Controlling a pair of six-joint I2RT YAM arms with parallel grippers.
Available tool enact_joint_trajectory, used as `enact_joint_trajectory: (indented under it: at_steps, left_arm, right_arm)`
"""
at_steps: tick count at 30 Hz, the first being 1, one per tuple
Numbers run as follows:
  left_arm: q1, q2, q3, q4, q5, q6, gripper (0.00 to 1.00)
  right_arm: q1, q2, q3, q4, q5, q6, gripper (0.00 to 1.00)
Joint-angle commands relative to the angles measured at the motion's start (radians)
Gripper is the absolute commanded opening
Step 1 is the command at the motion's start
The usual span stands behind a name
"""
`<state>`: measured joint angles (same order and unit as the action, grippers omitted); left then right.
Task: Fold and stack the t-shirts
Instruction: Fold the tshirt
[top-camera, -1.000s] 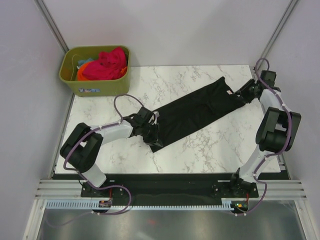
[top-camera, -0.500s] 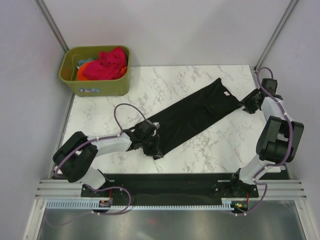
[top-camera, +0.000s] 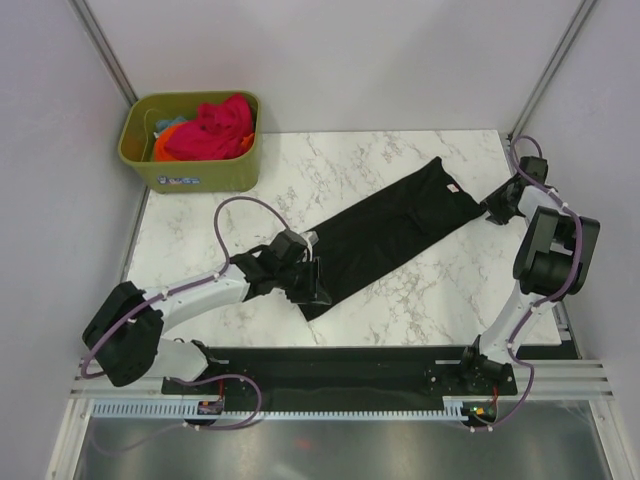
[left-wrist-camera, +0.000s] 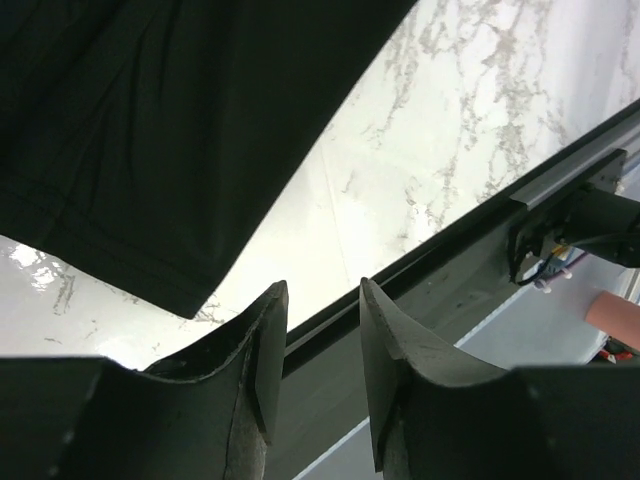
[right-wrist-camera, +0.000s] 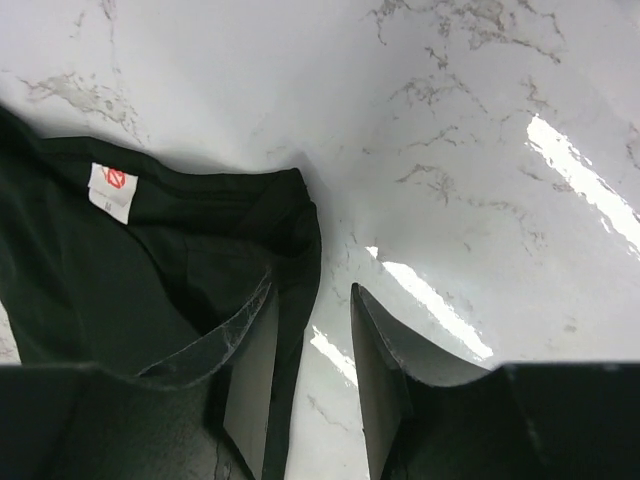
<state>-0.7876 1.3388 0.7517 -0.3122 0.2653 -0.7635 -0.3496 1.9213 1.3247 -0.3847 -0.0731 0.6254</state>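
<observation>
A black t-shirt (top-camera: 390, 235), folded into a long strip, lies diagonally across the marble table (top-camera: 430, 300). Its neck label (top-camera: 453, 188) faces up at the far right end. My left gripper (top-camera: 312, 285) hovers at the strip's near left corner. In the left wrist view, that gripper (left-wrist-camera: 318, 340) stands open with nothing between the jaws, and the black t-shirt (left-wrist-camera: 150, 130) is just beyond it. My right gripper (top-camera: 492, 210) sits at the collar end. In the right wrist view, this gripper (right-wrist-camera: 312, 360) is open and the black t-shirt (right-wrist-camera: 120, 270) has its edge running between the jaws, near the label (right-wrist-camera: 112, 190).
An olive-green bin (top-camera: 190, 172) stands on the table's back left corner. It holds a pink-red tee (top-camera: 215, 128) and an orange one (top-camera: 165, 145). The table's dark front rail (left-wrist-camera: 450, 260) runs close under my left gripper.
My left gripper has opened, let go of the shirt's near corner and lifted slightly. My right gripper has moved down to the collar end.
</observation>
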Motion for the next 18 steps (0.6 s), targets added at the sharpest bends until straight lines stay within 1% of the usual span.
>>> enact_joint_trajectory:
  at_steps: [1,4,7,10,11,13,14,15,18]
  left_arm:
    - [-0.004,0.054,-0.003,-0.022,-0.041,0.038,0.42]
    - [-0.004,0.102,-0.014,-0.022,-0.066,0.046,0.41]
    - [-0.004,0.132,-0.031,-0.018,-0.087,0.049,0.39]
    - [-0.004,0.157,-0.044,-0.015,-0.106,0.043,0.38]
    - [-0.004,0.161,-0.046,-0.015,-0.110,0.040,0.37]
    - [-0.005,0.177,-0.054,-0.010,-0.113,0.030,0.36]
    - [-0.007,0.181,-0.058,-0.008,-0.113,0.024,0.35]
    - [-0.010,0.181,-0.067,-0.001,-0.113,0.018,0.34]
    - [-0.028,0.178,-0.089,0.022,-0.098,-0.013,0.34]
  right_arm:
    - [0.000,0.028,0.018,0.075,0.002,0.008,0.43]
    - [0.000,0.071,0.031,0.101,-0.007,0.008,0.42]
    - [-0.002,0.106,0.054,0.130,-0.010,0.011,0.38]
    - [-0.002,0.139,0.083,0.148,-0.007,0.017,0.29]
    - [-0.002,0.148,0.094,0.150,-0.005,0.016,0.22]
    - [-0.002,0.179,0.123,0.150,-0.008,0.011,0.13]
    - [0.000,0.188,0.133,0.147,-0.008,0.008,0.05]
    - [-0.002,0.203,0.142,0.148,-0.007,0.001,0.03]
    - [0.000,0.237,0.186,0.147,0.004,-0.012,0.02]
